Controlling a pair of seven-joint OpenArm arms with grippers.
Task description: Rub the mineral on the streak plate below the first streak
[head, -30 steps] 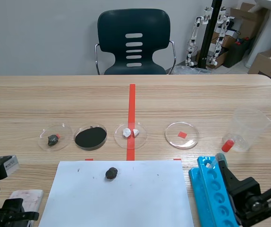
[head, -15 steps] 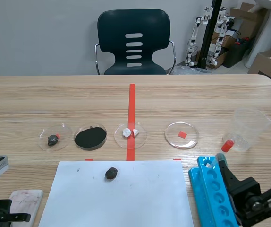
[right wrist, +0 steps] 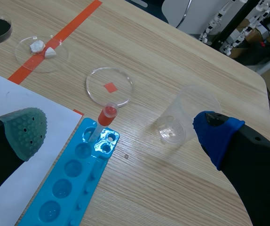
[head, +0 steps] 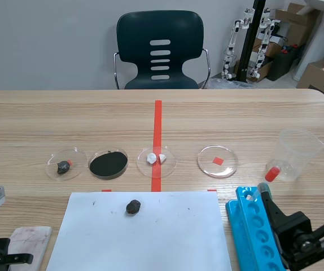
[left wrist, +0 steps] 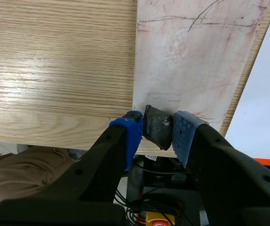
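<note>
Left wrist view: the left gripper [left wrist: 156,128] pinches a dark, angular mineral [left wrist: 157,127] between its blue pads, at the near edge of the whitish, grey-scratched streak plate [left wrist: 196,56]. The right gripper [right wrist: 120,129] gapes wide. Three petri dishes [head: 171,164] hold a dark stone [head: 64,166], black powder [head: 108,164] and white chips [head: 156,158]. Since a second ago, the left arm has drawn back.

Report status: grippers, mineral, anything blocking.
Left gripper shut on mineral, at streak plate near edge. Right gripper open, by blue tray. Nothing on plate ahead of mineral.
</note>
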